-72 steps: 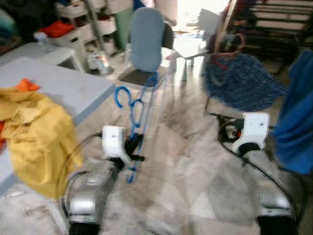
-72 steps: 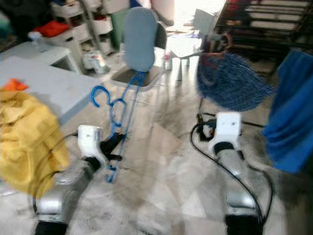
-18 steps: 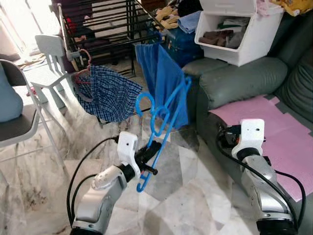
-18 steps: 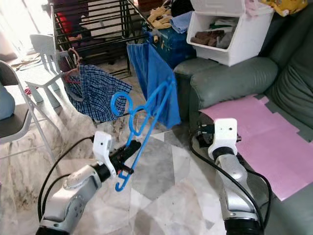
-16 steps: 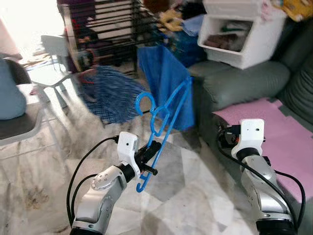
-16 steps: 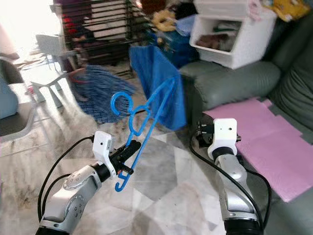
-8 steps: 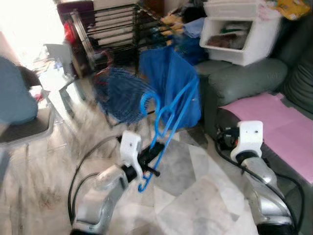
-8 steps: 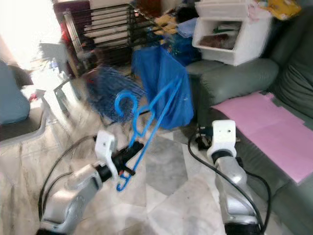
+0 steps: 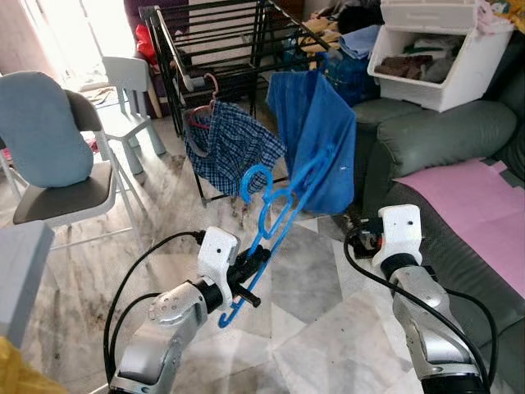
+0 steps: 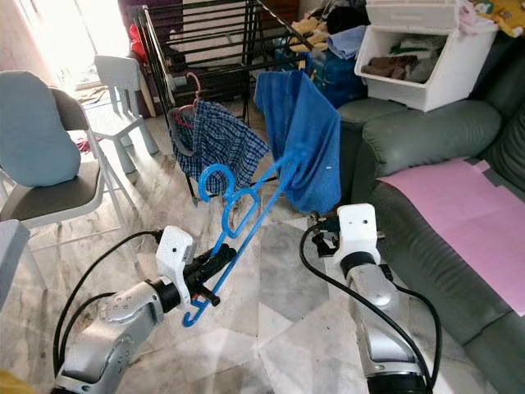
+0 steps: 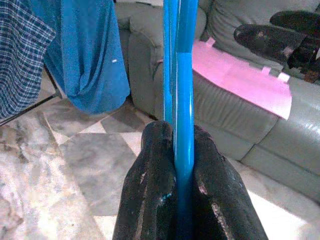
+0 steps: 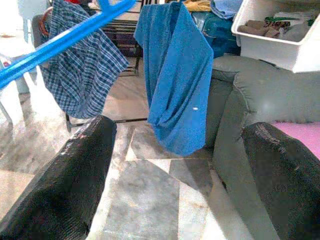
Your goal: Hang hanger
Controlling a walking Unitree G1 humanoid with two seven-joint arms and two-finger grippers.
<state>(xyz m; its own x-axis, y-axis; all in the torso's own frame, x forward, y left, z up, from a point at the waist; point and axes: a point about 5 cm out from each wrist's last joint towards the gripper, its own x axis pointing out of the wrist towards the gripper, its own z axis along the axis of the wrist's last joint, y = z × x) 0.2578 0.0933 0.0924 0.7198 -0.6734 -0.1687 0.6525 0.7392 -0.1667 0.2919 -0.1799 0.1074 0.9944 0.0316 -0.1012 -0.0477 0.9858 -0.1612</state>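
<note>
My left gripper (image 9: 261, 259) is shut on the lower bar of a blue plastic hanger (image 9: 276, 207), which stands tilted up above the floor with its hook toward the rack. In the left wrist view the fingers (image 11: 150, 200) pinch the blue hanger (image 11: 180, 75). The black drying rack (image 9: 215, 41) stands ahead. On its near rail hang a plaid garment (image 9: 232, 146), held by a pink hanger, and a blue cloth (image 9: 316, 139). My right gripper (image 12: 170, 185) is open with nothing in it, held low by the sofa's front and facing the rack.
A grey sofa (image 9: 447, 139) with a pink mat (image 9: 472, 185) and a white bin (image 9: 447, 49) runs along the right. A chair with a blue cushion (image 9: 45, 131) and a small white chair (image 9: 127, 82) stand at the left. A grey table corner (image 9: 16, 263) is near left.
The view has swung and steadied, so the rack and hung garments now sit nearer the middle and the chair is back at the left. My left gripper still grips the hanger.
</note>
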